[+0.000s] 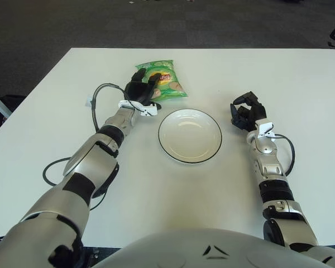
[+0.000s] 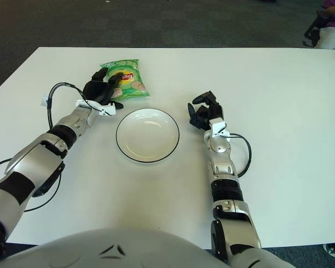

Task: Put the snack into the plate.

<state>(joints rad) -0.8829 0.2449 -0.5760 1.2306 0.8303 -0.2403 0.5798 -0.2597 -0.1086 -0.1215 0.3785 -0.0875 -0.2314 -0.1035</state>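
A green snack bag [image 1: 166, 84] lies flat on the white table, just behind and left of the white plate [image 1: 190, 135] with a dark rim. My left hand [image 1: 143, 89] covers the bag's left edge. Its fingers [image 1: 151, 79] are still mostly open over the bag, just starting to curl, and the thumb sits at the bag's lower edge. The bag still touches the table. The plate holds nothing. My right hand [image 1: 245, 114] shows to the right of the plate, fingers curled, holding nothing.
Black cables [image 1: 95, 103] loop off my left forearm over the table's left part. The table's far edge [image 1: 212, 48] runs just behind the bag, with dark carpet beyond. Bare tabletop stretches right of and in front of the plate.
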